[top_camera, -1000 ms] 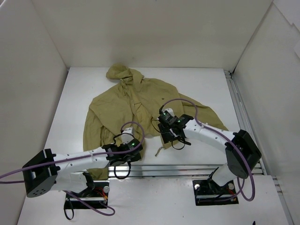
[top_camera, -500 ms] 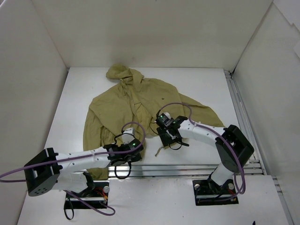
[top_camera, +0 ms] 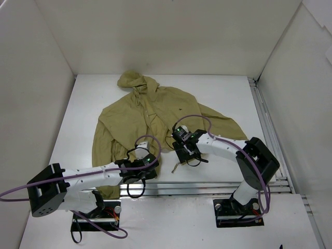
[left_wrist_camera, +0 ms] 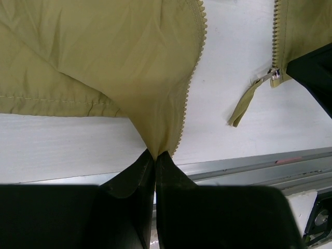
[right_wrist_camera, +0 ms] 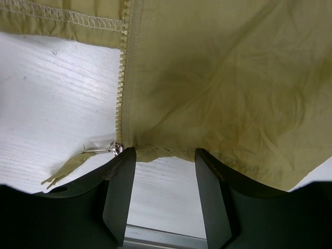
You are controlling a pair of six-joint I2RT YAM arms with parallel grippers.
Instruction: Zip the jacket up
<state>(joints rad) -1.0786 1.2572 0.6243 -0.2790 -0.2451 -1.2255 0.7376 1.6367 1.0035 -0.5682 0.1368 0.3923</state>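
My left gripper (left_wrist_camera: 155,162) pinches a hem corner of the jacket (top_camera: 150,111) while my right gripper (right_wrist_camera: 165,179), jaws spread beside the zipper slider (right_wrist_camera: 116,149), should clamp squarely there, keeping the teeth aligned.

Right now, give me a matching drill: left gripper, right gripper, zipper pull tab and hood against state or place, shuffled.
Things:
1. left gripper
2. right gripper
3. pull tab
4. hood

States or places:
A. lying on the bare table
B. at the far end of the jacket
C. open, straddling the jacket's edge beside the slider
D. shut, pinching jacket fabric

Pairs: 1-D, 2-C, 3-A, 4-B
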